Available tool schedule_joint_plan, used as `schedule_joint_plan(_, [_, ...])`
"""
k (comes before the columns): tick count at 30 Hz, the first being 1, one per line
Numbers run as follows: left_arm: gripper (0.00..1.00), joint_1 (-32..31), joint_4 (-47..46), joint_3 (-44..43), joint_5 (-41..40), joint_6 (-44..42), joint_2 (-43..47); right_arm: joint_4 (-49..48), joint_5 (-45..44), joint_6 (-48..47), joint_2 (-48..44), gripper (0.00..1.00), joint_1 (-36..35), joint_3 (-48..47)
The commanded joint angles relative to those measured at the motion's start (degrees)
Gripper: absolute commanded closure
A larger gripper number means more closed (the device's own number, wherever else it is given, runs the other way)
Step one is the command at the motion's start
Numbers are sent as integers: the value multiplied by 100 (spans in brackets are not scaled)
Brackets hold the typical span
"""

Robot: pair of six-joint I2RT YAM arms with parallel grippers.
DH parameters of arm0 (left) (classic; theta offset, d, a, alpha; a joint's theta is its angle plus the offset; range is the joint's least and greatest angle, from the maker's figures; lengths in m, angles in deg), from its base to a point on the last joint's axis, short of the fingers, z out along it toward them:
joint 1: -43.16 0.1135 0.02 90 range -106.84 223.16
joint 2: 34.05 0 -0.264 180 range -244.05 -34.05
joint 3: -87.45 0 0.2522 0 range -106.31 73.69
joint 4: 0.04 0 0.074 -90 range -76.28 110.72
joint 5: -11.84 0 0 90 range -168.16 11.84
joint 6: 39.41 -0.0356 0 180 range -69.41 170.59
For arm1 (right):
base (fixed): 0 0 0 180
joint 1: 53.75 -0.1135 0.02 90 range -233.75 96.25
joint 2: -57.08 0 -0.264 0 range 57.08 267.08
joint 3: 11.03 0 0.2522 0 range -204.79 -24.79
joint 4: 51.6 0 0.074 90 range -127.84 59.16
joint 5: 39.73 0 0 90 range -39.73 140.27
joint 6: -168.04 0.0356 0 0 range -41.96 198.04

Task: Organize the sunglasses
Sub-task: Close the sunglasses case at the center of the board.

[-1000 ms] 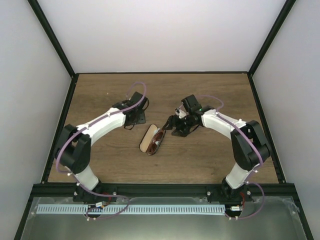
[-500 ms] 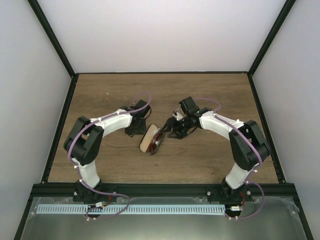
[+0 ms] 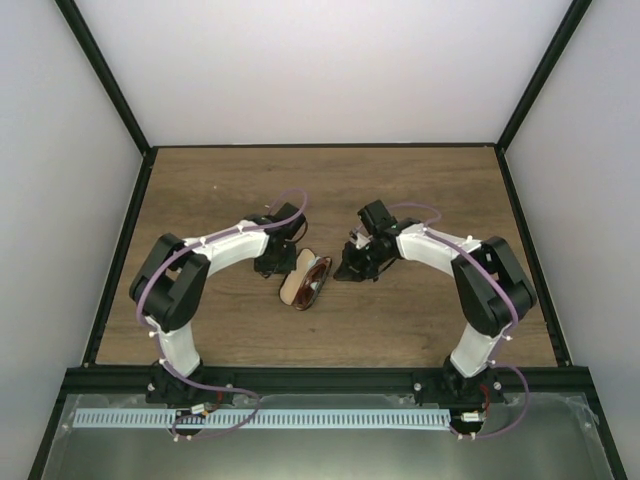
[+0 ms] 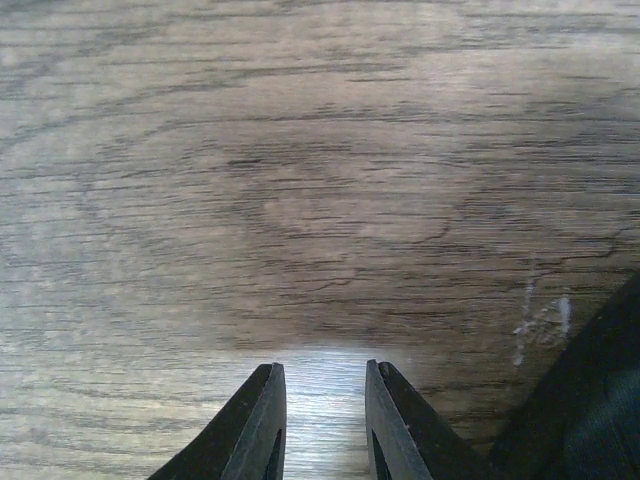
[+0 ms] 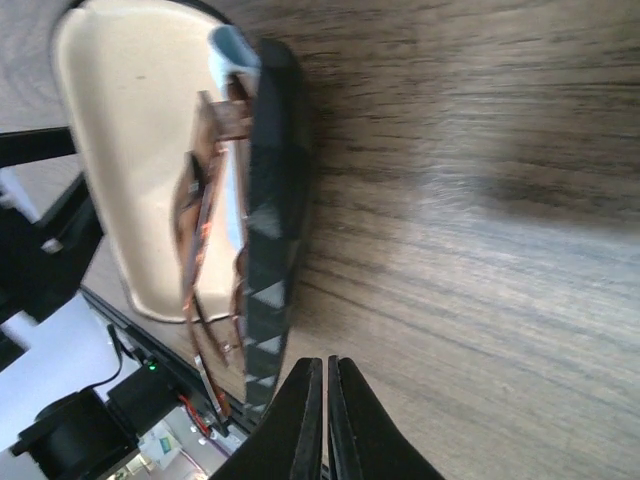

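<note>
From above, thin reddish-brown amber-lensed sunglasses (image 3: 318, 279) are seen in the open cream-lined case (image 3: 295, 284), mid-table. Left wrist: the left gripper (image 4: 320, 420) is held slightly parted, empty. Right wrist: the right gripper (image 5: 323, 400) has just been pressed together, empty, probably for pushing the case shut.

The open oval cream-lined case (image 3: 295, 285), amber-lensed reddish-brown sunglasses (image 3: 317, 277) inside, blocks the gap between my left gripper (image 4: 322, 375) and right gripper (image 5: 325, 362), while the bare brown wooden tabletop (image 3: 430, 185) all around leaves me free passage.
</note>
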Motion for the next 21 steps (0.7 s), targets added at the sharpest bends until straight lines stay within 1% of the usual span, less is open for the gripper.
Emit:
schedule_joint_plan(1, [76, -166, 148, -319, 61, -27, -136, 2, -42, -181, 348, 98, -41, 16])
schedule_joint_plan(10, [76, -424, 451, -834, 37, 44, -279, -128, 56, -387, 782, 99, -50, -157])
schedule_joint_plan(15, [75, -519, 537, -914, 38, 76, -283, -365, 179, -375, 777, 99, -46, -125])
schedule_joint_plan(21, [75, -709, 630, -1028, 26, 195, -350, -677, 536, -373, 758, 99, -72, -37])
